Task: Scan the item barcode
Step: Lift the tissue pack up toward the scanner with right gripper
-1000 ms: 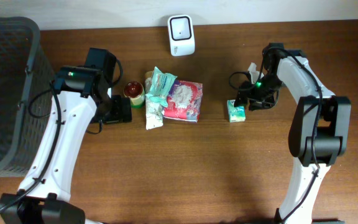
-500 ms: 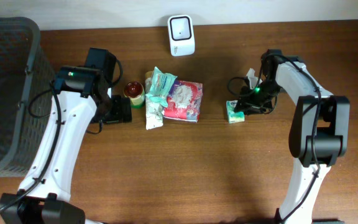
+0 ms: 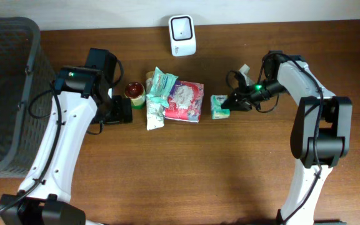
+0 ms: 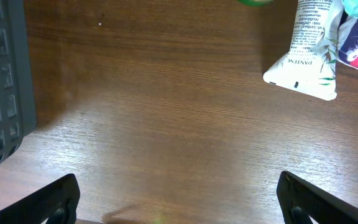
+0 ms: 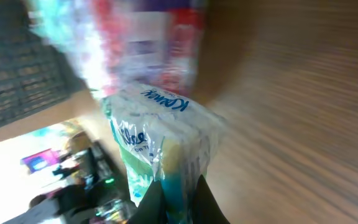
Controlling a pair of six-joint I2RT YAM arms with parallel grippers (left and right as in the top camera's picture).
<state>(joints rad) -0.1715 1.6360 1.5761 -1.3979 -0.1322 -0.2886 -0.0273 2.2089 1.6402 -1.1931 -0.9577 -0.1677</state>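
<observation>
One tissue pack in right pincer; one scanner.

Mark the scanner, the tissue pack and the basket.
scanner (image 3: 182,35): overhead view, centre of its white face.
tissue pack (image 3: 217,107): overhead view, middle of the wrapper.
basket (image 3: 5,100): overhead view, bare dark mesh inside.

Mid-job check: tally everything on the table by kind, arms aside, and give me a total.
soft packets: 3 (teal pouch, white sachet, red-and-white packet)
tissue pack: 1
jar: 1
scanner: 1
basket: 1
Total: 7
</observation>
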